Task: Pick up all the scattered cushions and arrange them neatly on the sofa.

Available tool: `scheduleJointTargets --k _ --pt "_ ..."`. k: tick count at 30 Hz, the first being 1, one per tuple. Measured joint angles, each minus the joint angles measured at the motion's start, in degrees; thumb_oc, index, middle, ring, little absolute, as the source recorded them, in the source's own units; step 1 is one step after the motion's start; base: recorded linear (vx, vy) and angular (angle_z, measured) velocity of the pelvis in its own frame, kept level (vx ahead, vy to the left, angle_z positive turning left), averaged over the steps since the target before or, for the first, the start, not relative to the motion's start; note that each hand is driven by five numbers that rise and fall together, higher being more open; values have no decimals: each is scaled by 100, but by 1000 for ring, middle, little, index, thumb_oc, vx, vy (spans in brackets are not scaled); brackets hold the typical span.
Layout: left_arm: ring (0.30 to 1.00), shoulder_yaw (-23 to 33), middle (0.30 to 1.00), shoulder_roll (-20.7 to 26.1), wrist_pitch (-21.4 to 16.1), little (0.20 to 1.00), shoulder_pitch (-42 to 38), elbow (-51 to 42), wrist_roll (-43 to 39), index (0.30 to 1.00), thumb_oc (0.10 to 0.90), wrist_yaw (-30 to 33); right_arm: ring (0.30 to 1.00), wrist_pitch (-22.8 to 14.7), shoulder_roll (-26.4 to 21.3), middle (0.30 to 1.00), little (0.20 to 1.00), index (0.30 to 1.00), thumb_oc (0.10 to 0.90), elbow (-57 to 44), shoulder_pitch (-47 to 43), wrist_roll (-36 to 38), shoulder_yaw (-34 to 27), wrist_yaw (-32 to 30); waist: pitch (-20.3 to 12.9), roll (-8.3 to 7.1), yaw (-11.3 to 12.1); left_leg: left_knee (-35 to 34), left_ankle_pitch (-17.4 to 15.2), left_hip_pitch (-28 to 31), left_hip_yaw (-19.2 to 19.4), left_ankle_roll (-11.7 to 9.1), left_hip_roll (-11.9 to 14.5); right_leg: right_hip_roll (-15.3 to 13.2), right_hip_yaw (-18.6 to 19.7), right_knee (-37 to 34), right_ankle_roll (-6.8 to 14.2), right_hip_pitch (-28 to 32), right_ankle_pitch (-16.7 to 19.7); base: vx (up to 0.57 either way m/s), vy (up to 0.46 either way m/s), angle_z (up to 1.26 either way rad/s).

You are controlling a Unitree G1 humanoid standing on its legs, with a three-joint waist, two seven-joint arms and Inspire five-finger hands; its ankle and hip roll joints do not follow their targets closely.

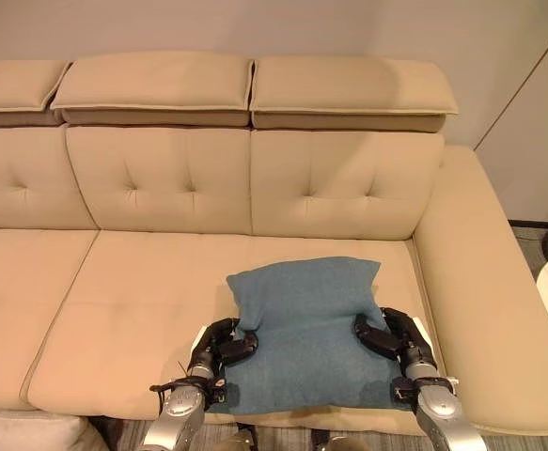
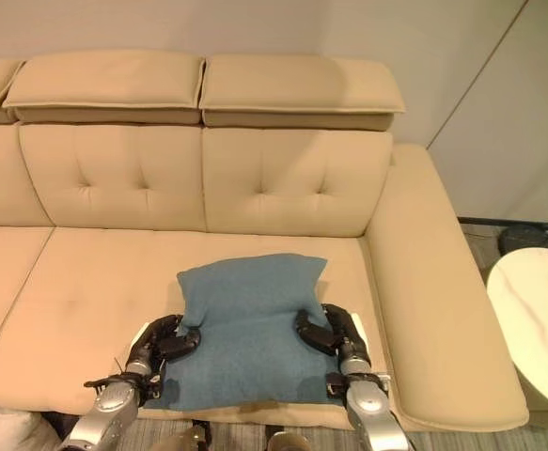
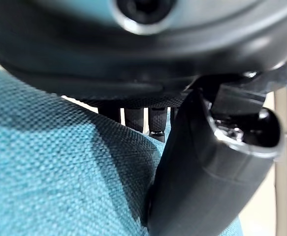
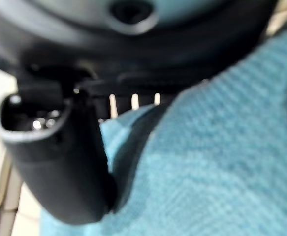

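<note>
A blue cushion point(image 1: 302, 319) is held up above the right seat of the beige sofa point(image 1: 133, 301), near the front edge, with its far end puffed up. My left hand point(image 1: 215, 349) grips the cushion's left side and my right hand point(image 1: 396, 338) grips its right side. In the left wrist view the thumb point(image 3: 202, 167) presses down on the blue fabric point(image 3: 59, 182) while the fingers curl past its edge. The right wrist view shows the same: the thumb point(image 4: 59, 162) lies on the cushion point(image 4: 222, 162).
The sofa's armrest point(image 1: 485, 291) runs along the right, close to my right hand. A round white table point(image 2: 537, 319) stands beyond it. A pale cushion point(image 1: 20, 430) lies on the floor at the lower left, in front of the sofa.
</note>
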Motion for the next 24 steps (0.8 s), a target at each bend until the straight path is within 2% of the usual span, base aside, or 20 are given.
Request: scheduleJointTargets --k 5,8,11,15,19,20,24 --pt "300 -42 300 126 -4 300 -377 -29 67 300 400 142 300 0 19 300 300 300 400 -1 -251 -190 64 -233 18 -19 -63 4 62 -161 202 128 -106 -133 206 172 69 -361 -42 -58 39 -19" --pt "300 -29 300 228 -8 300 -853 8 83 300 400 338 300 -5 22 300 300 300 400 5 -813 -517 162 -501 254 -39 -51 6 67 -325 355 140 -117 -149 356 267 87 -619 -31 -57 20 -23" --pt "300 -87 300 240 -10 300 -1200 31 122 300 400 558 300 -6 -14 300 300 300 400 22 -1235 -698 269 -802 303 -32 -22 7 80 -511 372 160 -107 -142 394 292 86 -839 -30 -62 2 -6" --pt "300 -210 300 382 -25 300 -2272 135 185 300 400 1033 300 -6 -103 300 300 300 400 366 -2446 -1023 314 -1374 610 28 76 78 144 -873 368 239 -91 -147 404 495 92 -1265 -39 -74 -20 -1" --pt "300 -335 300 452 -39 300 -3426 314 210 300 400 1522 300 -6 -510 300 300 300 400 810 -3708 -1220 495 -1801 718 177 174 163 195 -1389 344 275 -98 -173 392 696 93 -1813 -37 -28 -17 1" --pt "300 -330 300 388 -152 300 -3766 314 279 300 400 1798 300 -7 -580 300 300 300 400 860 -4090 -1463 518 -2112 744 199 234 181 212 -1509 337 300 -123 -198 396 788 107 -1974 -53 -36 -19 6" --pt "300 -344 300 333 -373 300 -3988 314 314 300 400 2153 300 -15 -635 300 300 300 400 911 -4435 -1828 622 -2551 749 197 244 199 221 -1523 220 313 -152 -264 377 1157 216 -2129 -197 -23 -22 8"
